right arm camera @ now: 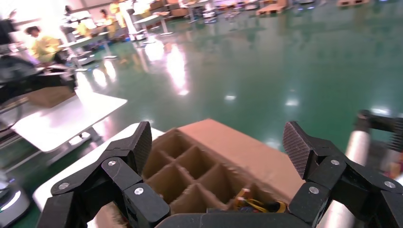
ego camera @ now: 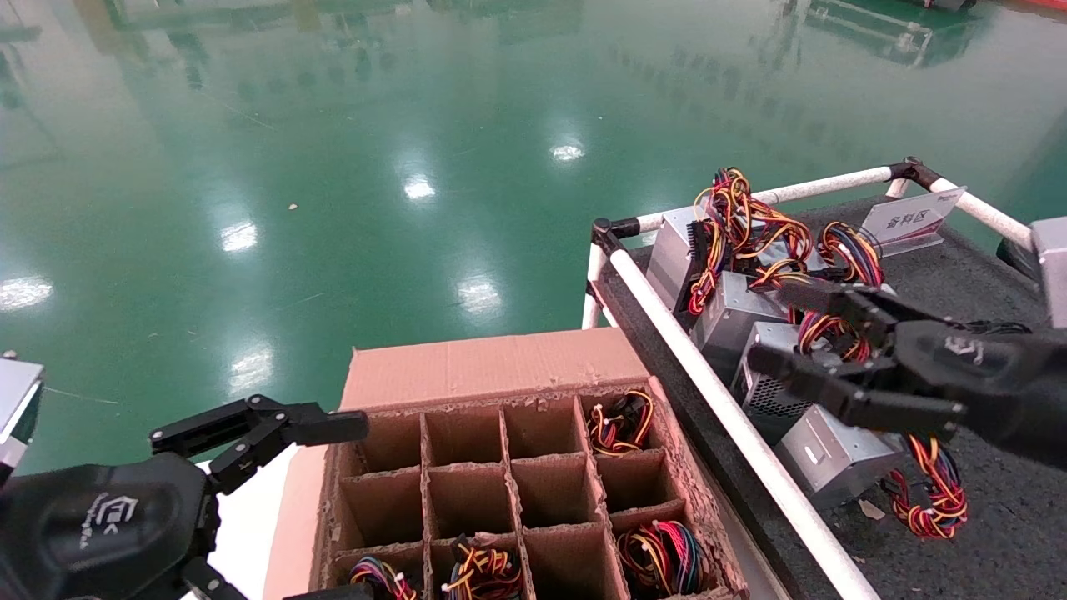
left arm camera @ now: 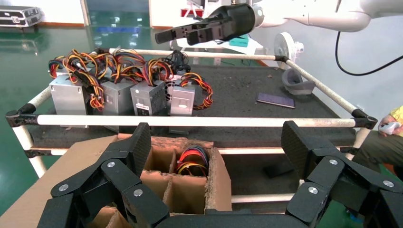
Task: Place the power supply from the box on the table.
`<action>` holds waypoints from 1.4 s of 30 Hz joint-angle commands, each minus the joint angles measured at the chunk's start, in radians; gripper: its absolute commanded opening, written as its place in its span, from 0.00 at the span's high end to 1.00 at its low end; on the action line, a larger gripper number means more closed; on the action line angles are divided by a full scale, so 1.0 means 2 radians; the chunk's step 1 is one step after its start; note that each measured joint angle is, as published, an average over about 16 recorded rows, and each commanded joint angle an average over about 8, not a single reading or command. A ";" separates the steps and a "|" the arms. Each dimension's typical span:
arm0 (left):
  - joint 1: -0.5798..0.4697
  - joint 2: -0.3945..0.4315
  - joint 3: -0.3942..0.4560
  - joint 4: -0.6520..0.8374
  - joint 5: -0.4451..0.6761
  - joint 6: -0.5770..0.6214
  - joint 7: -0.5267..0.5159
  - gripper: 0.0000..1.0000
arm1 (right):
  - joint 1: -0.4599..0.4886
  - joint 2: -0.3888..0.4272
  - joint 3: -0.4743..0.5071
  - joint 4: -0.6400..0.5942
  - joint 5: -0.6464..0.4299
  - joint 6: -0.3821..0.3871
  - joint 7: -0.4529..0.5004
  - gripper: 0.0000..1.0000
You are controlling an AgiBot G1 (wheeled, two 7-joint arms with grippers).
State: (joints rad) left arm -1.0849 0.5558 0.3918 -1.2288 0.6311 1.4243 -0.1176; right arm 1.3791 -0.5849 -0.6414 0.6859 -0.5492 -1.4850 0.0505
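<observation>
Green glossy floor behind; right gripper (ego camera: 779,327) spread empty above the tabletop (ego camera: 984,275) beside the box (ego camera: 492,367), left gripper (ego camera: 350,508) spread empty at the box's near-left corner.

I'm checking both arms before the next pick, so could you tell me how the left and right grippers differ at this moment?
The left gripper hangs by the box's outer side, off the table; the right gripper hangs over the table, above the row of silver units. The left one is at the box's rim, and the right sits about as high, pointing towards the box. Both are black, open and empty.
</observation>
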 commanded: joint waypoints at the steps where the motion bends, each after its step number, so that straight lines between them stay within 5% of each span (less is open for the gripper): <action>1: 0.000 0.000 0.000 0.000 0.000 0.000 0.000 0.00 | -0.010 -0.001 0.012 0.020 -0.006 0.000 0.005 0.00; 29: 0.000 0.000 0.000 0.000 0.000 0.000 0.000 0.00 | -0.152 -0.013 0.180 0.298 -0.090 -0.005 0.068 0.00; 42: 0.000 0.000 0.000 0.000 0.000 0.000 0.000 0.00 | -0.158 -0.014 0.188 0.310 -0.095 -0.006 0.071 0.00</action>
State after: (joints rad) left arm -1.0846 0.5556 0.3918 -1.2285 0.6310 1.4241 -0.1176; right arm 1.0618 -0.6126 -0.2644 1.3075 -0.7397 -1.4968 0.1917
